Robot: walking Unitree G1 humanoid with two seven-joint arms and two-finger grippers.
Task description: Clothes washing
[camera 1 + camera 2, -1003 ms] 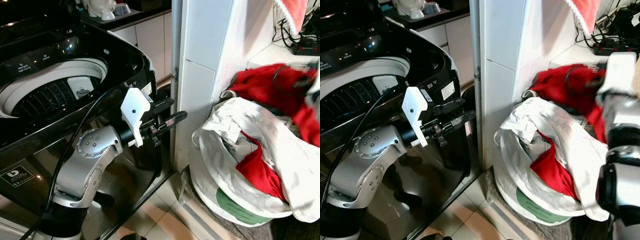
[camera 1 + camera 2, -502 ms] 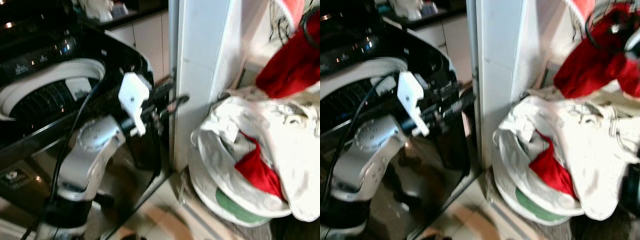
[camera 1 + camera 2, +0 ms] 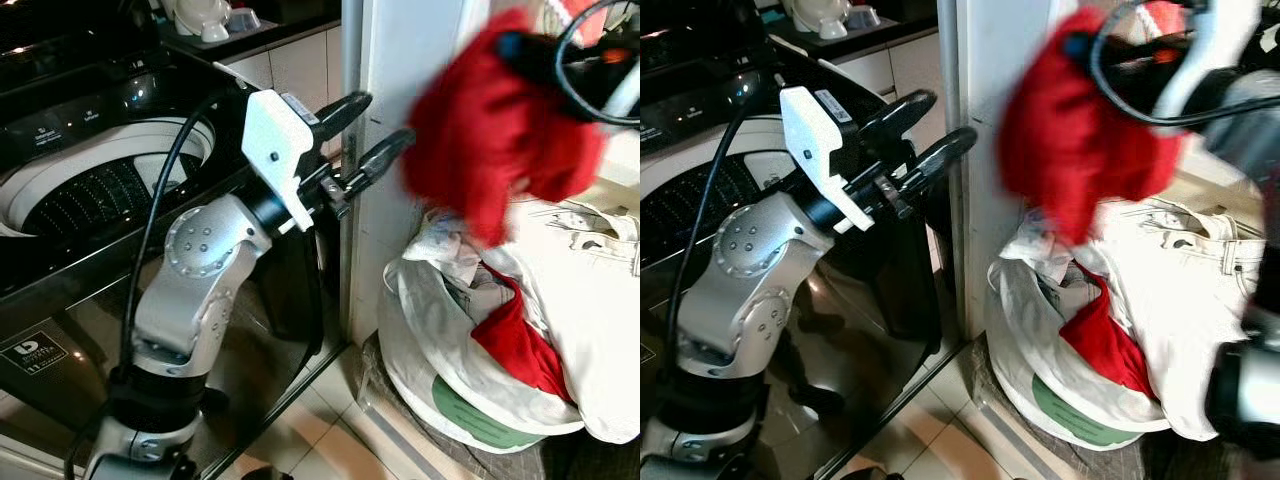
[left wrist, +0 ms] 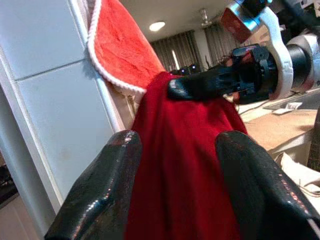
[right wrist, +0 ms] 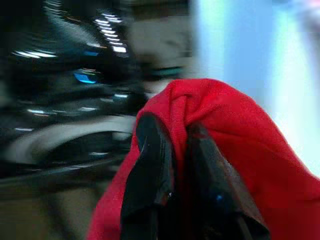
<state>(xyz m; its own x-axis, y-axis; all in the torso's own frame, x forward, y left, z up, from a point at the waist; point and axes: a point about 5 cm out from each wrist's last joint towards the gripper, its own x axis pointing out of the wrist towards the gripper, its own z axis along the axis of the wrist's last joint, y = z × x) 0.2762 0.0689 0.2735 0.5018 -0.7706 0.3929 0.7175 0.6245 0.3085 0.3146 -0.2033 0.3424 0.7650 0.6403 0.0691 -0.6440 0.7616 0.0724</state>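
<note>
Your right pincer (image 5: 172, 165) is clenched on a red garment (image 3: 495, 150), w/ the cloth bunched between its two black fingers (image 5: 150, 170). It holds the garment up in the air, above the laundry basket (image 3: 470, 410) and just beside the white tiled pillar (image 3: 400, 120); the garment is motion-blurred in both eye views. Your left pincer (image 3: 355, 135) is released, fingers spread apart, raised in front of the pillar and pointing toward the red garment, not touching it. In the left wrist view the garment hangs past the gap between those fingers (image 4: 100, 195). The basket sits on the floor right of the pillar, w/ white clothes (image 3: 580, 300) and another red piece (image 3: 515, 340) in it. The washing machine (image 3: 90, 180) stands left of the pillar, lid up, drum open.
</note>
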